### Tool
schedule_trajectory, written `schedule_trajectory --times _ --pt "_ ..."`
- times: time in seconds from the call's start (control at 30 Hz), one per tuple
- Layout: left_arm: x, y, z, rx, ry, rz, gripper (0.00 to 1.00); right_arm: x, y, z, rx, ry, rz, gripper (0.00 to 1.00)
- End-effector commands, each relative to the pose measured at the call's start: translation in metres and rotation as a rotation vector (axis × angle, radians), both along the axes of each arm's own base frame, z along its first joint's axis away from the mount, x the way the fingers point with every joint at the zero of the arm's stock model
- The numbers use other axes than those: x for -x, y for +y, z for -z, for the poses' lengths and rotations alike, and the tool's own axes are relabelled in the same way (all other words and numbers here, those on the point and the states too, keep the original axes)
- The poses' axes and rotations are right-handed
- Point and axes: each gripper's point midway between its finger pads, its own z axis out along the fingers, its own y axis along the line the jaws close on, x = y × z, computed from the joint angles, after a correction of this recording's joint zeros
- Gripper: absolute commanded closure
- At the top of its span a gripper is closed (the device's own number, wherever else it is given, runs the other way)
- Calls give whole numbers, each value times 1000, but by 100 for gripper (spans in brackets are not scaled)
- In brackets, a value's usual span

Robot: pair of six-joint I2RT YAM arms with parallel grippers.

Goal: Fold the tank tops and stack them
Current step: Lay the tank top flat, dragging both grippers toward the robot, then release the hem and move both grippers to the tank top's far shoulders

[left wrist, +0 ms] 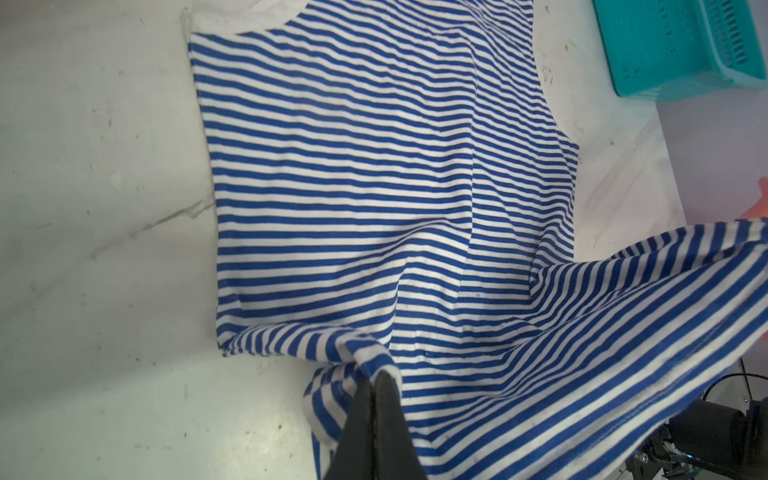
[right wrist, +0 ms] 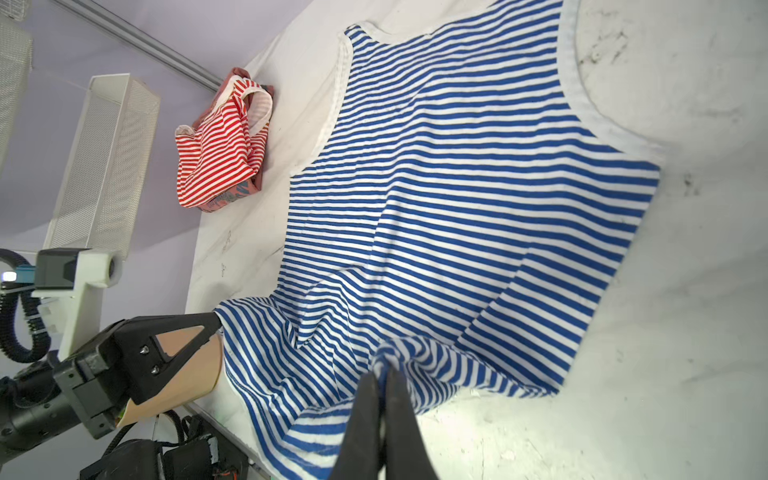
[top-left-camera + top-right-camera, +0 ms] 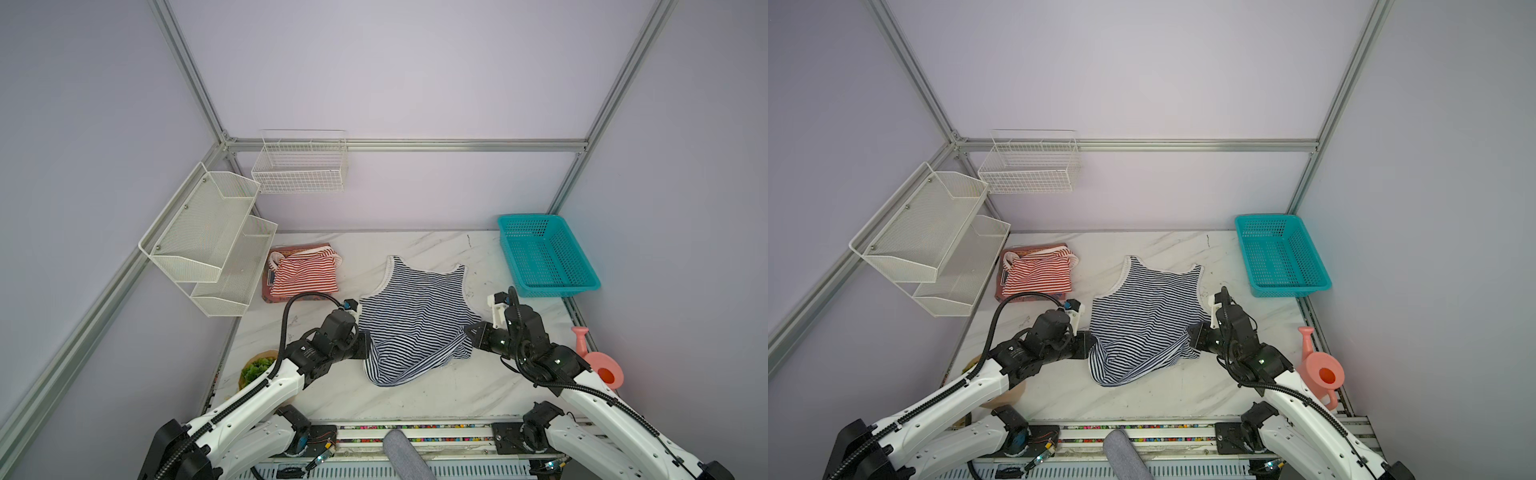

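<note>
Navy-and-white striped cloth, a tank top [image 3: 415,303], is lying at the centre of a top view on a white marble-pattern table [image 3: 436,395]. Its straps are pointing toward the back wall and its upper body is lying flat. Its bottom hem is bunching up, raised at both corners and sagging loosely between them. The left gripper [image 3: 369,345], at the garment's lower left, is pinching the left hem corner, jaws pressed together on the cloth. The right gripper [image 3: 468,332], at its lower right, is clamping the right hem corner the same way. Left of centre, well apart, a red-and-white striped tank top [image 3: 305,272] is sitting folded on a rust-red garment [image 3: 272,296]. A teal plastic basket [image 3: 557,286] is standing at the table's right rear.
</note>
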Motion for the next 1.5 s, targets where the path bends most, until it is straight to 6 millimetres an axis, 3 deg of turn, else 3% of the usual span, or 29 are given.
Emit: schedule_trajectory --times 0.0,0.33,0.47,0.67,0.83,0.9,1.07,1.23,1.33,1.47 --pt "16 10 13 -10 55 -44 100 21 -7 7 2 89 9 100" --pt "48 41 2 -25 85 -132 100 76 -15 8 -80 247 -27 100" --pt "58 44 4 -28 121 -126 97 95 -26 12 -45 311 -23 88" --pt "70 47 -6 -25 138 -119 68 121 -39 11 16 399 -32 62" --pt "70 54 -31 -10 89 -137 38 122 -48 6 74 411 -20 60" --pt "64 55 -41 -17 53 -146 37 113 -45 8 82 398 -11 60" --pt "23 36 -63 -58 -73 -119 39 75 -21 25 56 364 -23 66" --pt "-50 -14 -89 -85 -181 -76 48 25 -2 44 110 320 -17 74" --pt "-100 -45 -87 -137 -169 -39 52 -2 13 59 138 302 -38 73" --pt "-165 -73 -61 -215 -75 -17 60 -23 28 83 169 292 -93 69"
